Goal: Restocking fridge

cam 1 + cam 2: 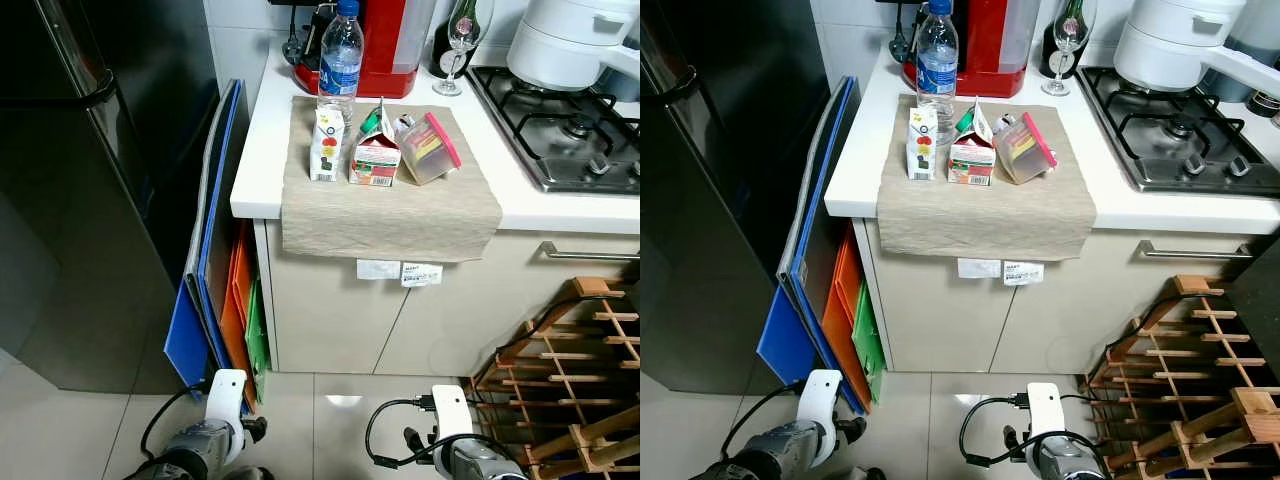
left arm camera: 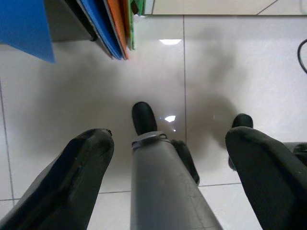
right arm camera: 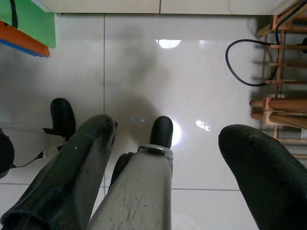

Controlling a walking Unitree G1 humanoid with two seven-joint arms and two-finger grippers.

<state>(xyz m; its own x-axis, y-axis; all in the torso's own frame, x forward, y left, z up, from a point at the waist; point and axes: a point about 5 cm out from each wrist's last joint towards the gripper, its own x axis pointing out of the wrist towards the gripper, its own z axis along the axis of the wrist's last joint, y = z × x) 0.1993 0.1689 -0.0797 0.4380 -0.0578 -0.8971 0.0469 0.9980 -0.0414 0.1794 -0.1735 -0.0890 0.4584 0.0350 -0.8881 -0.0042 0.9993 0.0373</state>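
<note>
On a beige cloth (image 1: 390,215) over the white counter stand a clear water bottle (image 1: 340,55), a small white juice carton (image 1: 327,145), a red and green carton (image 1: 376,158) and a tilted clear box with a pink lid (image 1: 428,148). The black fridge (image 1: 90,150) is at the left, door closed. Both arms hang low over the tiled floor, left arm (image 1: 215,430) and right arm (image 1: 455,440). My left gripper (image 2: 170,139) is open with nothing between its fingers. My right gripper (image 3: 168,129) is also open and holds nothing.
Blue, orange and green boards (image 1: 215,300) lean between the fridge and the cabinet. A wooden rack (image 1: 570,380) stands at the right with a black cable (image 3: 244,62) beside it. A gas hob (image 1: 560,120), red appliance (image 1: 385,45) and wine glass (image 1: 462,40) share the counter.
</note>
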